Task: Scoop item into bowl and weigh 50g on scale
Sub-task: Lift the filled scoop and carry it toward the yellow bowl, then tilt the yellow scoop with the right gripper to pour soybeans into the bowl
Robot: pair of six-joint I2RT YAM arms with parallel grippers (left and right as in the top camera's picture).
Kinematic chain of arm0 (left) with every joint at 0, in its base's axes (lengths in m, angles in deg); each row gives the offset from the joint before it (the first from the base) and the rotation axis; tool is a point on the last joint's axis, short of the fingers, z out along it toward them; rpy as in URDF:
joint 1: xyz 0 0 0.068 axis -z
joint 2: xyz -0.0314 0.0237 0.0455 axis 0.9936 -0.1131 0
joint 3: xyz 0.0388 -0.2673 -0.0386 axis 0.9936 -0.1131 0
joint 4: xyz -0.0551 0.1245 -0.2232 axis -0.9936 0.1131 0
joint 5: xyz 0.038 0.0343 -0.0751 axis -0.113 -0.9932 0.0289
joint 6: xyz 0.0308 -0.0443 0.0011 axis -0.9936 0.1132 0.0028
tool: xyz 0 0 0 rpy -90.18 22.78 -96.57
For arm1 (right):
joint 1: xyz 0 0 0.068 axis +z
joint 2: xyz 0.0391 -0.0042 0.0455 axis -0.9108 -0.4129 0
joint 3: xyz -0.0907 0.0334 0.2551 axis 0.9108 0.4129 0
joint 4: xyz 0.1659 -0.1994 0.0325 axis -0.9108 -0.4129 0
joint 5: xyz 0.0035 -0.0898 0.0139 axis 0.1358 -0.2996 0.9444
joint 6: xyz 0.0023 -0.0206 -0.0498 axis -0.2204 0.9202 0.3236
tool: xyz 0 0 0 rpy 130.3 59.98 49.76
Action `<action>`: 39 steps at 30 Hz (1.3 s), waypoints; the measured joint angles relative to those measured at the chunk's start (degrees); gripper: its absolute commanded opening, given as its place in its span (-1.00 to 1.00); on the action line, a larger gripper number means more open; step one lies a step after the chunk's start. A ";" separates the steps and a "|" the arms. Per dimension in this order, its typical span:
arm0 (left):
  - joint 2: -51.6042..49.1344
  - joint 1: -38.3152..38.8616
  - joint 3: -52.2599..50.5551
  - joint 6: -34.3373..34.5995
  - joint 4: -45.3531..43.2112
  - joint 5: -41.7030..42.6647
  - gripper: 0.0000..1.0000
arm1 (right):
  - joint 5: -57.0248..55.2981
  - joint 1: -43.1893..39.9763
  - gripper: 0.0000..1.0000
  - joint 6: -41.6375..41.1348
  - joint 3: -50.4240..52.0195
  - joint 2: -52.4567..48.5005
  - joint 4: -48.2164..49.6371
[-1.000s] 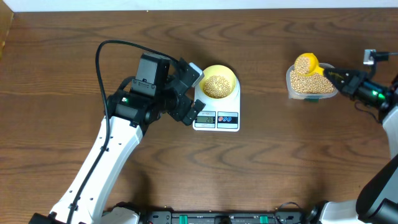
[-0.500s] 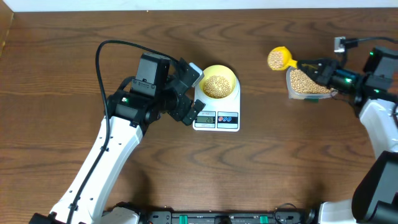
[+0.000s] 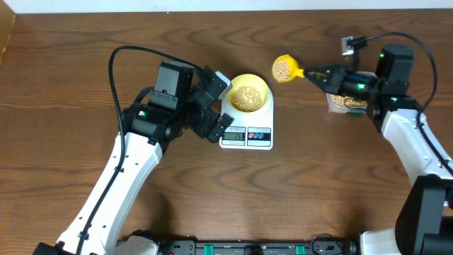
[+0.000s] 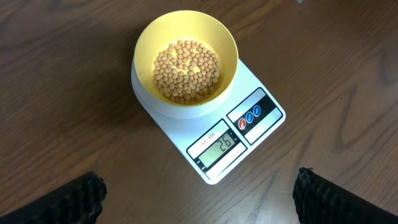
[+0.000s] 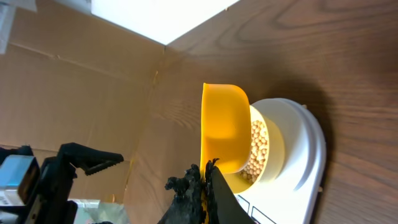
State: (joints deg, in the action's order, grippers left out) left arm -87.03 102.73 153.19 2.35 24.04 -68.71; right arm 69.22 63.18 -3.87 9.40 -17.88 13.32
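Observation:
The pale yellow-green bowl (image 3: pixel 249 92) stands on the white scale (image 3: pixel 247 134) and holds a layer of tan beans (image 4: pixel 186 71). The scale's display (image 4: pixel 222 146) reads 26. My right gripper (image 3: pixel 327 75) is shut on the handle of the bright yellow scoop (image 3: pixel 284 68), which is full of beans and hangs just right of the bowl. In the right wrist view the scoop (image 5: pixel 222 127) is in front of the bowl. My left gripper (image 4: pixel 199 196) is open and empty, hovering at the scale's left front (image 3: pixel 216 106).
A clear plastic tub (image 3: pixel 345 101) with more beans stands at the right, under my right wrist. The brown wooden table (image 3: pixel 318 184) lies all around. A black cable loops over my left arm (image 3: pixel 120 170).
My right gripper has lifted the loaded scoop out of the tub and carried it left toward the bowl. The left arm has not moved.

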 measured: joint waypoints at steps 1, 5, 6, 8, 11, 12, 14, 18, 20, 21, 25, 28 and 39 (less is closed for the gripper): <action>0.00 0.00 0.00 0.00 0.00 0.00 0.96 | -0.52 0.72 -0.98 0.00 0.00 0.00 0.02; 0.00 0.00 0.00 0.00 0.00 0.00 0.96 | -2.73 3.21 -0.98 -0.02 0.00 0.00 0.07; 0.00 0.00 0.00 0.00 0.00 0.00 0.96 | -3.26 3.67 -0.98 -0.02 0.00 0.00 0.07; 0.00 0.00 0.00 0.00 0.00 -0.02 0.96 | -4.42 4.70 -0.98 0.00 0.00 -0.02 0.07; 0.00 0.00 0.00 0.00 0.00 0.00 0.96 | -6.01 6.43 -0.98 0.42 0.00 0.00 0.13; 0.00 0.00 0.00 0.00 0.00 0.00 0.96 | -6.51 6.97 -0.98 0.94 0.00 0.00 0.15; 0.00 0.00 0.00 0.00 0.00 0.00 0.96 | -7.26 7.85 -0.98 2.51 0.00 -0.02 0.20; 0.00 0.00 0.00 0.00 0.00 0.00 0.96 | -7.96 9.14 -0.98 7.52 0.00 0.00 0.22; 0.00 0.00 0.00 0.00 0.00 0.00 0.96 | -8.26 9.86 -0.98 11.21 0.00 0.00 0.22; 0.00 0.00 0.00 0.00 0.00 0.00 0.96 | -8.37 10.19 -0.98 12.98 0.00 0.00 0.22; 0.00 0.00 0.00 0.00 0.00 0.00 0.96 | -9.35 11.52 -0.98 18.95 0.00 0.00 0.24; 0.00 0.00 0.00 0.00 0.00 0.00 0.96 | -11.17 12.20 -0.98 21.18 0.00 0.00 0.24; 0.00 0.00 0.00 0.00 0.00 0.00 0.96 | -14.99 13.88 -0.98 30.69 0.00 0.00 0.26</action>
State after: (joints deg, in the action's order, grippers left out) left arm -87.03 102.73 153.19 2.35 24.04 -68.71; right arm 54.22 77.06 26.82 9.40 -17.88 13.58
